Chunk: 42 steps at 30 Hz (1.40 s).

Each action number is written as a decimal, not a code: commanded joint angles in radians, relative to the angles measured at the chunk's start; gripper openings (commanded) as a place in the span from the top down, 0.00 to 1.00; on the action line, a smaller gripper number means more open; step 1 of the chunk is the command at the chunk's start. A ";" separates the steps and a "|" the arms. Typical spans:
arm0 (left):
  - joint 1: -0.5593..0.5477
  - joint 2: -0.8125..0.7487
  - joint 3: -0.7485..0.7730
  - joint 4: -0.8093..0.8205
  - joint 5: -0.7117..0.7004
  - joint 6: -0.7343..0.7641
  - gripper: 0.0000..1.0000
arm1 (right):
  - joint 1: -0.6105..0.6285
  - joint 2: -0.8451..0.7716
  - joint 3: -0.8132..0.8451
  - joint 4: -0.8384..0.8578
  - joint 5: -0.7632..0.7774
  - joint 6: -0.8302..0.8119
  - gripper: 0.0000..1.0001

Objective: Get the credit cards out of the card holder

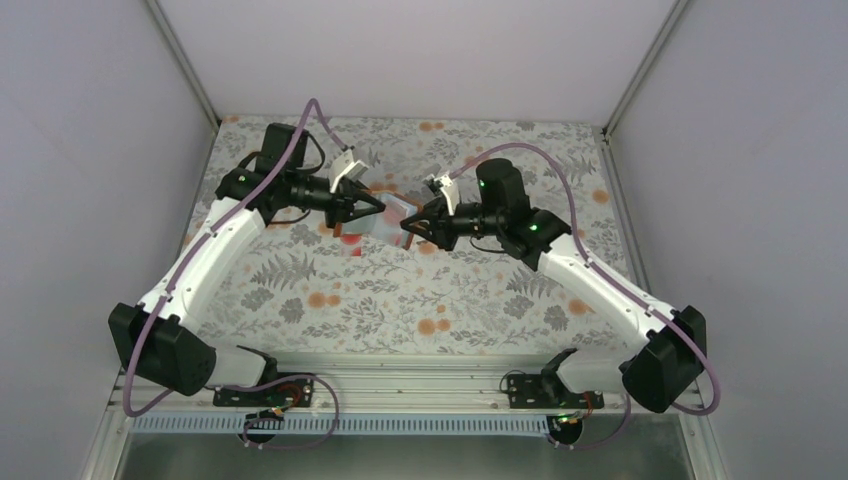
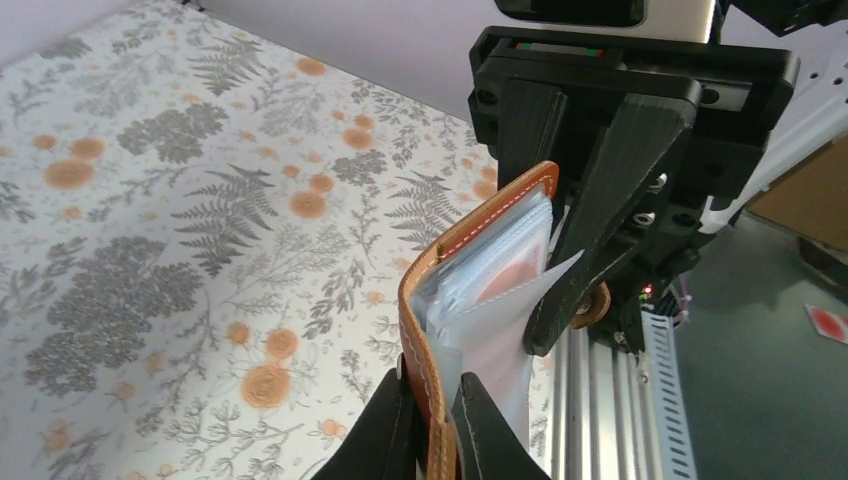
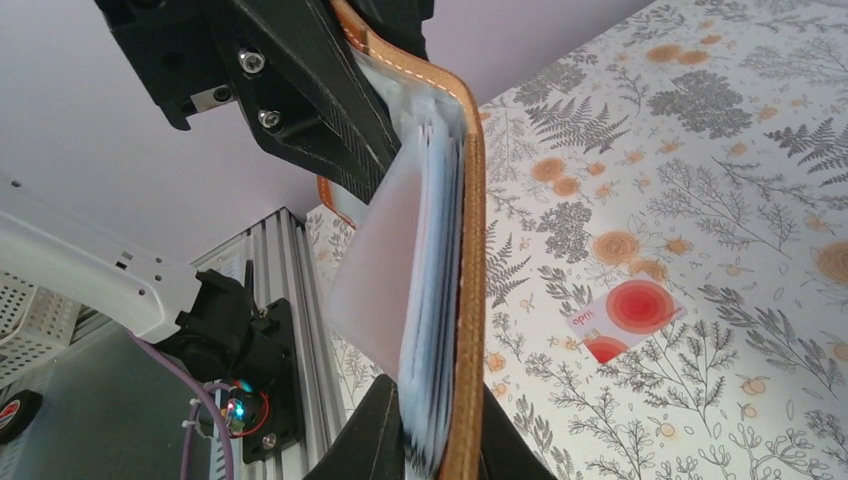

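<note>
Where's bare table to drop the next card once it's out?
Widest bare table: the near stretch, from the front rail up towards the centre. Also the far strip under the back wall. Crowded: the centre, where the left fingers and right fingers both clamp the raised card holder, with one card lying on the table nearby.

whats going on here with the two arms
The left fingers and right fingers are each shut on opposite ends of a small brown leather card holder, holding it up above the floral tablecloth. Its clear plastic sleeves fan open, something reddish showing in one. A white card with red circles already lies on the cloth.
</note>
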State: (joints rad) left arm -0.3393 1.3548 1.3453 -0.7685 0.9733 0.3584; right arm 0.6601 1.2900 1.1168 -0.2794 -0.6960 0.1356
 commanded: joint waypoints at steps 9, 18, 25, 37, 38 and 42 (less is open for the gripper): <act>0.006 -0.013 0.030 -0.021 0.163 0.037 0.98 | -0.001 -0.077 -0.048 0.074 -0.069 -0.068 0.69; 0.019 -0.020 0.028 -0.026 0.180 0.045 0.98 | -0.019 -0.145 -0.108 0.070 -0.019 -0.090 0.54; 0.019 -0.020 0.023 -0.026 0.186 0.047 0.98 | -0.022 -0.128 -0.104 0.111 -0.017 -0.047 0.62; 0.020 -0.030 0.014 -0.034 0.199 0.067 0.98 | -0.031 -0.114 -0.097 0.128 -0.007 0.000 0.81; 0.019 -0.029 0.014 -0.034 0.201 0.068 0.98 | -0.031 -0.114 -0.096 0.136 0.000 0.011 0.81; 0.019 -0.028 0.011 -0.029 0.209 0.062 0.98 | -0.031 -0.103 -0.086 0.155 0.016 0.050 0.80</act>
State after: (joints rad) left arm -0.3225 1.3525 1.3502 -0.8032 1.1275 0.3939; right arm 0.6338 1.1774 1.0157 -0.1780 -0.6998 0.1379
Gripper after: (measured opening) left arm 0.074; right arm 0.195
